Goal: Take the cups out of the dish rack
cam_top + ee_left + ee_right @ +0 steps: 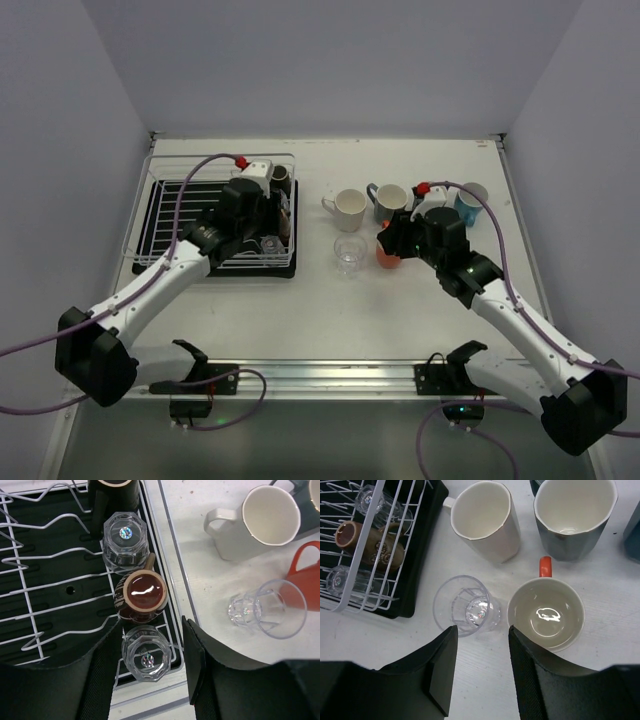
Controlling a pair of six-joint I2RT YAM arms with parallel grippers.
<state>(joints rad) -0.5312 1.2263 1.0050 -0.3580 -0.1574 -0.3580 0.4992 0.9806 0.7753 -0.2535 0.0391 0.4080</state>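
Note:
In the white wire dish rack [170,215] [50,580] a row of cups stands upside down along the right side. These are a dark cup [117,490], a glass tumbler [124,540], a brown cup [144,594] and a nearer glass tumbler [146,652]. My left gripper [265,243] [150,655] is closing on that nearest tumbler. On the table stand a cream mug [349,209], a grey mug [390,202], a light blue mug [470,203], an orange mug [547,612] and a clear tumbler [467,607]. My right gripper [385,242] [481,635] hovers open just in front of the last two, holding nothing.
The rack sits on a black tray [415,580] at the table's left. The unloaded cups cluster right of it, close together. A metal rail [320,370] runs along the near edge by the arm bases.

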